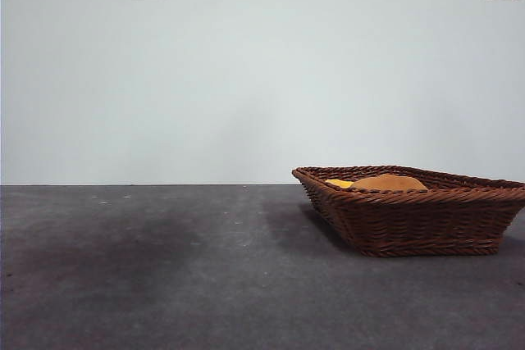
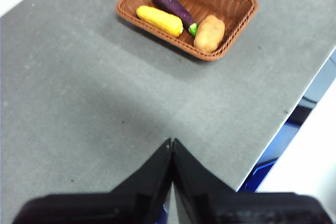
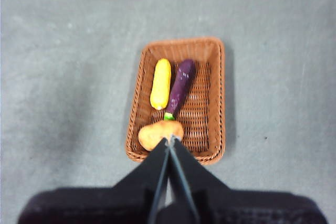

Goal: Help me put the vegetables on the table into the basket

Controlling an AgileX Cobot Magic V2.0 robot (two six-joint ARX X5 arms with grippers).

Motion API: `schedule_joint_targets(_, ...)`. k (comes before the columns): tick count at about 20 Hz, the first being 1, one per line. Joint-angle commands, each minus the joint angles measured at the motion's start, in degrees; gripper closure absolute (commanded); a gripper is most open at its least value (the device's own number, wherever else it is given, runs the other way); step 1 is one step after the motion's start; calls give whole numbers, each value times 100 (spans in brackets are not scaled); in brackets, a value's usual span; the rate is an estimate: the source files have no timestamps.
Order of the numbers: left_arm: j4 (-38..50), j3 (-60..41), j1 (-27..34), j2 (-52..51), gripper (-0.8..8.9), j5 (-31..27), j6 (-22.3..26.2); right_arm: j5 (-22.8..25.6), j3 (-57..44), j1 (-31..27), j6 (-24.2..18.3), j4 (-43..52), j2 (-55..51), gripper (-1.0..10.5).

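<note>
We find the left end effector (image 2: pixel 171 142) closed and empty above bare counter (image 2: pixel 79 103). The right end effector (image 3: pixel 170 140), likewise closed and empty, hangs short of the basket (image 3: pixel 212 103). Inside lie yellow vegetable (image 3: pixel 160 83), purple vegetable (image 3: pixel 180 86) and brown potato-like lump (image 3: pixel 157 134), at one end.

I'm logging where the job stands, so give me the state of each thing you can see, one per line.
Basket: upright on the table, holding all three vegetables.
Potato: lying in the basket.
Yellow corn: lying in the basket beside the eggplant.
Purple eggplant: lying in the basket.
Left gripper: shut, empty, away from the basket.
Right gripper: shut, empty, short of the basket.
</note>
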Motion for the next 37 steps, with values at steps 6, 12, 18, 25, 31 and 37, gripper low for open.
schedule_joint_targets(6,24,-31,-13,787,816,-17,490,48,-7,2,59,-125,807,962)
schedule_joint_targets(12,1329,-61,481,791,816,48,750,319,-7,2,59,-122,1563,962)
schedule_joint_targets(18,2164,-772,2273,162,816,1633,1416,348,-7,0,59,-120,2085,962)
schedule_joint_targets(25,4450,-4433,3641,-1871,816,1864,1666,350,-7,-2,59,138,2192,962)
schedule_joint_targets(31,6931,-7569,4109,-4295,816,2188,1027,350,-7,-2,59,955,2192,962)
schedule_joint_targets(37,7160,-8515,4933,-5451,816,1860,597,350,-7,-2,59,1786,2192,962)
